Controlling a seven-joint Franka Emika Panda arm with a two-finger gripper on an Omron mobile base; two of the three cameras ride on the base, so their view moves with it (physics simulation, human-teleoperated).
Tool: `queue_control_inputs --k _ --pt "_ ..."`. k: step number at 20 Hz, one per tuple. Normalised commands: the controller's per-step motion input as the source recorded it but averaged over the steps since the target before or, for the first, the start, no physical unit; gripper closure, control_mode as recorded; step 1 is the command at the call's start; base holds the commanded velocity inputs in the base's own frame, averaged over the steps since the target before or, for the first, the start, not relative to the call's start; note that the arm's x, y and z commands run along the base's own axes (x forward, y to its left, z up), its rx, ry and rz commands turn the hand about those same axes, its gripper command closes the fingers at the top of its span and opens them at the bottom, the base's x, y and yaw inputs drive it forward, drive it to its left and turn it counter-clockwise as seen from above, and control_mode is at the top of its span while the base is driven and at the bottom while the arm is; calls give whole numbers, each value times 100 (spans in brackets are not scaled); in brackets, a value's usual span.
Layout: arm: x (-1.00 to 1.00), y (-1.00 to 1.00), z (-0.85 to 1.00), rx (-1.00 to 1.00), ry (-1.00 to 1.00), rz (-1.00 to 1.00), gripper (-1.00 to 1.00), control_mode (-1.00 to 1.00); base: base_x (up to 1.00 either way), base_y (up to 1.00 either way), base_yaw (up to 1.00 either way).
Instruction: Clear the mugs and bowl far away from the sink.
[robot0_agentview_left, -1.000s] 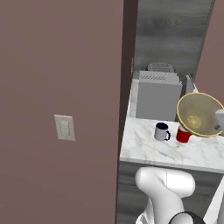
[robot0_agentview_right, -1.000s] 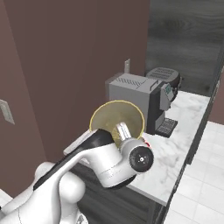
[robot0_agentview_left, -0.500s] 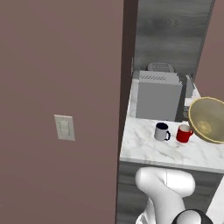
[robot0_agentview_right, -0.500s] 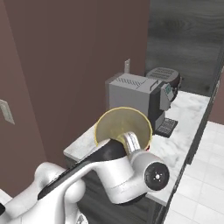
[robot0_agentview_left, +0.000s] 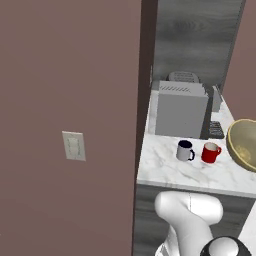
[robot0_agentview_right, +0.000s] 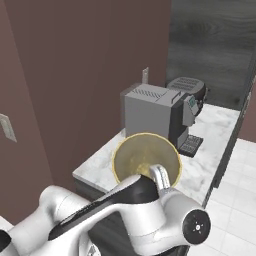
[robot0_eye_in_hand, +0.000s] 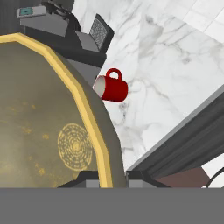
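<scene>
- We are gripping the bowl (robot0_eye_in_hand: 52, 131) by its rim: in the hand view the gripper (robot0_eye_in_hand: 113, 177) has one finger on each side of the yellow edge, pinched nearly together on the thin wall.
- The bowl is hanging in the air, tipped, above the marble counter (robot0_agentview_left: 170, 170); from the left base view it shows at the right edge, just beyond the red mug (robot0_agentview_left: 211, 152).
- We are judging it stiff and light but broad, so a rim pinch lets it swing and twist; the glossy wall is probably slippery, and a slip could mean a drop.
- The white-grey mug (robot0_agentview_left: 185, 150) is standing upright beside the red mug, both on the counter in front of the grey appliance (robot0_agentview_left: 180, 107), well away from any sink.
- We are thinking the mugs would take a grip across the wall at the lip, since the handles look small.
- For setting down, we are favouring bare marble clear of the red mug.
</scene>
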Motion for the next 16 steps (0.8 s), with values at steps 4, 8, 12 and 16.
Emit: queue_control_inputs --k 4,8,12,16 --pt "-21 -27 -16 7 12 0 100 -100 0 0 0" --pt "-17 -32 -25 2 11 0 100 -100 0 0 0" --pt "-12 -33 -31 0 10 0 100 -100 0 0 0" --pt "-2 -30 -35 0 7 0 100 -100 0 0 0"
